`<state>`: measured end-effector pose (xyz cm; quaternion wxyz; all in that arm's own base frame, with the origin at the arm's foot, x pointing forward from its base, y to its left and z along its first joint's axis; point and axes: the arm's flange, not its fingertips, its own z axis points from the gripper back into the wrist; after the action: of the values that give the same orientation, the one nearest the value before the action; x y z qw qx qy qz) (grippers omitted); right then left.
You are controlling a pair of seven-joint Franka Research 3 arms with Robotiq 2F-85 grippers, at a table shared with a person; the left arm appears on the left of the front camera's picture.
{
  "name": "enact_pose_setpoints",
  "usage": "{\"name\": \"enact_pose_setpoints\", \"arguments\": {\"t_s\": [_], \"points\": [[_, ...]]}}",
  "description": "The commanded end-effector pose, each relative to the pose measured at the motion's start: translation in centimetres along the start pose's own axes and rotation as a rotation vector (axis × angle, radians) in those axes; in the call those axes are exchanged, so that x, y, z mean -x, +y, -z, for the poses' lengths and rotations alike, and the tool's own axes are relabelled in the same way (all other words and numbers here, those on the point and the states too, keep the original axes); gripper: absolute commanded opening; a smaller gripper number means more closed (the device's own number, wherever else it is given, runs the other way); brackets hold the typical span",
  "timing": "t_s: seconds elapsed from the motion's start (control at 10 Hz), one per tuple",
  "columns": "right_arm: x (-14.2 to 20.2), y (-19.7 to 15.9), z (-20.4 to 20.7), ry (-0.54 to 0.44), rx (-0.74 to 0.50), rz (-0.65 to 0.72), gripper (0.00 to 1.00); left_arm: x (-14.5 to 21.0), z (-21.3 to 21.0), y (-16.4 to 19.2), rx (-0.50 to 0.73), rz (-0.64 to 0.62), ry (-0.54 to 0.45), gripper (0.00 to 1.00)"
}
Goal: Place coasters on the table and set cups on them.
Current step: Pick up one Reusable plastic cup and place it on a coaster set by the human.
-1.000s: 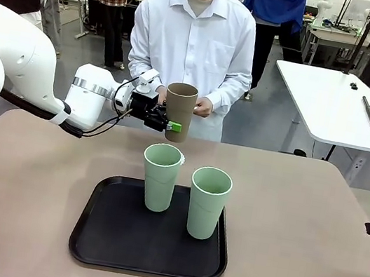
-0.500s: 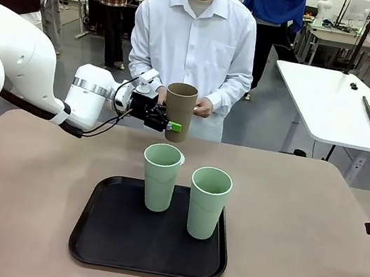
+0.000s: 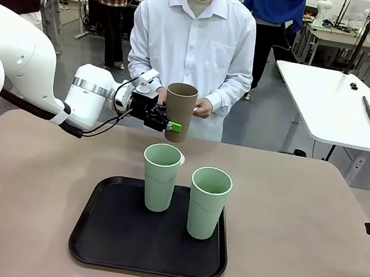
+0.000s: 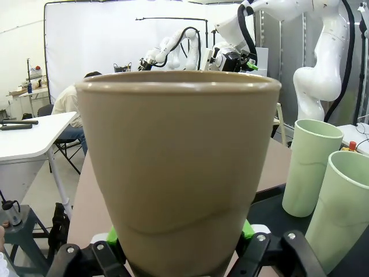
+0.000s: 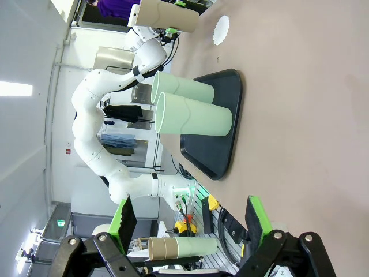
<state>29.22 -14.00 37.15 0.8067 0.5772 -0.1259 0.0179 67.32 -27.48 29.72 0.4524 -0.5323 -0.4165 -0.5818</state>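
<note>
Front view shows you the left gripper (image 3: 170, 127) clamped on the brown cup (image 3: 179, 108) above the table's (image 3: 22, 175) far edge, a coaster (image 5: 221, 29) lying near it; your right gripper (image 5: 190, 222) stands apart, empty

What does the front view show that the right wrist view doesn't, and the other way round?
Front view: the person in a white shirt at the far side, one hand by the brown cup, and a white side table. Right wrist view: the round white coaster lying flat on the table beyond the tray, and the right gripper, open and empty. Both: the left gripper shut on the brown cup, held upright above the table, and two green cups standing on the black tray.
</note>
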Motion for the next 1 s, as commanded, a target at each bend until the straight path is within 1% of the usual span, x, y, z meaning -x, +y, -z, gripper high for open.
{"name": "enact_pose_setpoints", "arguments": {"t_s": [0.0, 0.1, 0.4, 0.9], "points": [[-0.2, -0.1, 0.0, -0.012, -0.012, -0.006, 1.00, 0.0, 0.0, 0.0, 0.000, 0.000, 0.000, 0.82], [-0.2, -0.1, 0.0, -0.012, -0.012, -0.006, 1.00, 0.3, 0.1, 0.1, -0.004, 0.007, 0.011, 0.82], [-0.2, -0.1, 0.0, -0.012, -0.012, -0.006, 1.00, 2.5, 0.6, 0.3, -0.006, 0.031, -0.023, 0.82], [-0.2, -0.1, 0.0, -0.012, -0.012, -0.006, 1.00, 4.5, 1.4, 0.4, 0.014, 0.031, -0.015, 0.82]]}}
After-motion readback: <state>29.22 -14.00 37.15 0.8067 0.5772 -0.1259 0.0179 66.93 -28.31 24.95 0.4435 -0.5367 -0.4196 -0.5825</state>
